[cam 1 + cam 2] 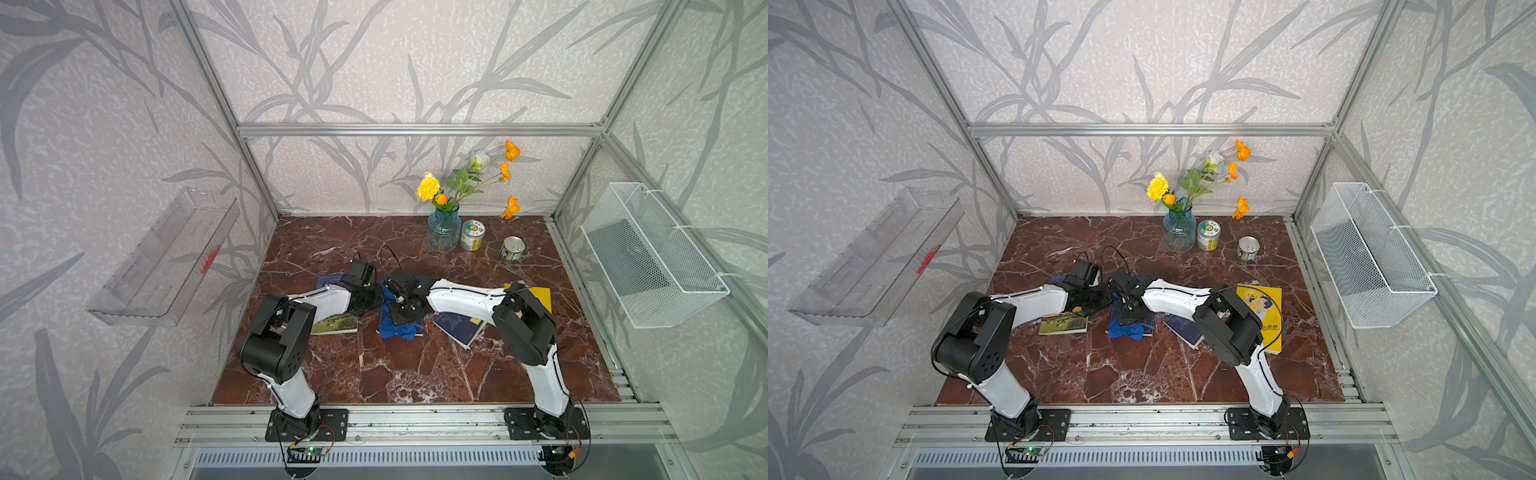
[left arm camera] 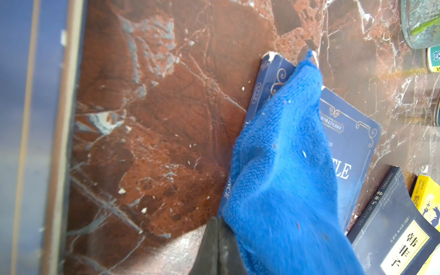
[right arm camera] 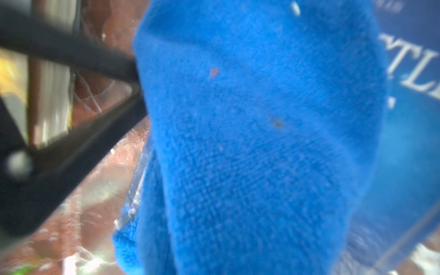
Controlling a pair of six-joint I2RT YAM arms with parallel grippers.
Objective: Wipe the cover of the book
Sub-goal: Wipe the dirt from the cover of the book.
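The book (image 2: 352,142) is dark blue with ornate gilt corners and lies flat mid-table. A blue cloth (image 1: 397,330) is draped over most of its cover, and in the right wrist view the cloth (image 3: 250,142) fills the frame and hides my right fingers. My right gripper (image 1: 401,309) sits on top of the cloth, shut on it, over the book. My left gripper (image 2: 217,220) is shut with nothing in it. Its tip rests at the book's left edge, right beside the cloth. In both top views the two grippers meet over the book.
Other books lie around: a green-covered one (image 1: 336,324) under the left arm, a navy one (image 1: 457,328) and a yellow one (image 1: 540,297) under the right arm. A vase of flowers (image 1: 443,230) and two cans (image 1: 472,235) (image 1: 512,248) stand at the back. A wire basket (image 1: 652,257) hangs on the right wall.
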